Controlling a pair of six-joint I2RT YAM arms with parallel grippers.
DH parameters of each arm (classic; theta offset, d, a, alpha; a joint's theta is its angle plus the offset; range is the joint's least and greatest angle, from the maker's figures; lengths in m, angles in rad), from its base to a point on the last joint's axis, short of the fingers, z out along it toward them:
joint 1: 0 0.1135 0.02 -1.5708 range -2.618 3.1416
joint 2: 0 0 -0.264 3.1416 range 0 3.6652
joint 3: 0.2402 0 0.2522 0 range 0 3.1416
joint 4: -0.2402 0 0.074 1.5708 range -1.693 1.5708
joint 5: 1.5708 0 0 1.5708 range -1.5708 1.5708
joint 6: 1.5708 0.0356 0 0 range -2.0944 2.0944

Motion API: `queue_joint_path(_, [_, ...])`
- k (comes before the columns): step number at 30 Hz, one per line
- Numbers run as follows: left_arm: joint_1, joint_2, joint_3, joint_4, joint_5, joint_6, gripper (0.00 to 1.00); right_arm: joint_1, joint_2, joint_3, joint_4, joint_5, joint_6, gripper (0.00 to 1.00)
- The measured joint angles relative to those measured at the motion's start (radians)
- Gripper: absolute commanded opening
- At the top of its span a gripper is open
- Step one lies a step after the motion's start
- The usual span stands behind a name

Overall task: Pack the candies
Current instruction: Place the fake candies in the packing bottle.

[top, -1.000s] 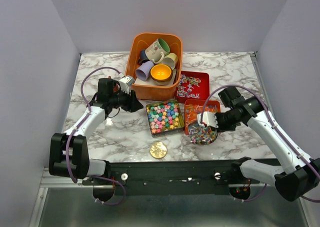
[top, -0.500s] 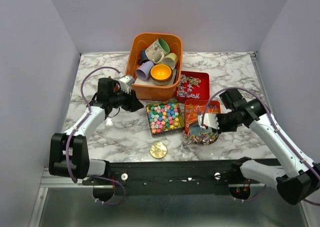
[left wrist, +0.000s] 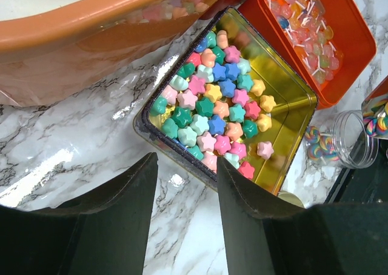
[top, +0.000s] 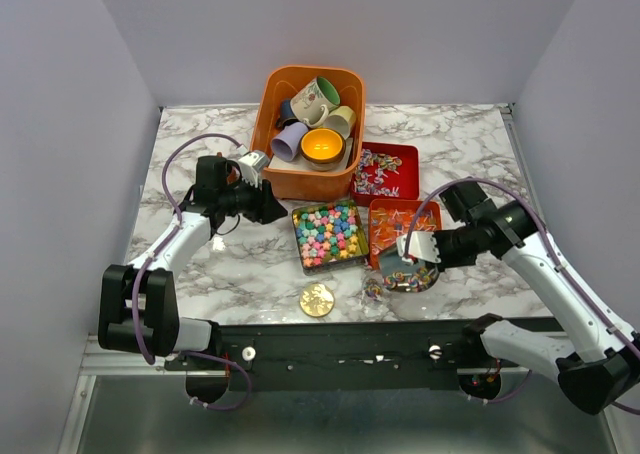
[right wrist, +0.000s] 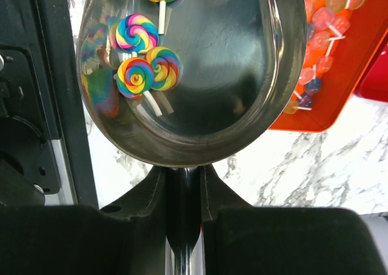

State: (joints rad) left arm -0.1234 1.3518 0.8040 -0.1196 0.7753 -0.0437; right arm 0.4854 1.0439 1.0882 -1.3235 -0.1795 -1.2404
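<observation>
Two robot arms over a marble desk (left wrist: 79,148) set with candy containers. The right gripper (right wrist: 182,187) is nearly closed, pinching the thin handle of a metal scoop (right wrist: 236,75). In the scoop's bowl lie a few rainbow swirl lollipops (right wrist: 138,75), clustered to one side near the rim, with one more at the far lip. Seen from above, the scoop hangs at the near side of the desk, above or just beside a small clear jar (top: 405,276) already part-filled with the same swirl candies; whether it is centred on the jar's mouth cannot be told. An orange tray (right wrist: 339,57) of pale orange lollipops sits just beyond the scoop. The likely trouble is spillage: the jar's mouth looks narrow against the wide scoop, so an off-centre or hasty tip could scatter candies onto the desk or over its near edge, or the scoop could knock the jar over. The left gripper (left wrist: 187,166) is about half open and empty, hovering low beside a gold tin (left wrist: 285,117) of pastel star candies (left wrist: 212,114), well apart from the jar.
</observation>
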Motion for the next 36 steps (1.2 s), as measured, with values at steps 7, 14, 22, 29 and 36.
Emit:
queue_joint_path(7, [0.000, 0.000, 0.000, 0.000, 0.000, -0.003, 0.54, 0.107, 0.006, 0.019, -0.011, 0.067, 0.019, 0.01])
queue_joint_path(14, [0.005, 0.000, 0.000, 0.005, 0.000, -0.004, 0.54, 0.169, 0.033, 0.020, -0.011, 0.137, 0.068, 0.01])
queue_joint_path(22, [0.005, 0.000, 0.000, 0.007, 0.000, -0.007, 0.54, 0.195, 0.074, 0.055, -0.013, 0.190, 0.117, 0.00])
queue_joint_path(29, [0.005, 0.000, 0.000, 0.010, 0.003, -0.010, 0.54, 0.215, 0.073, 0.080, -0.014, 0.205, 0.126, 0.00])
queue_joint_path(36, [0.005, 0.000, 0.000, 0.032, 0.013, -0.029, 0.54, 0.278, 0.074, 0.123, -0.013, 0.238, 0.149, 0.00])
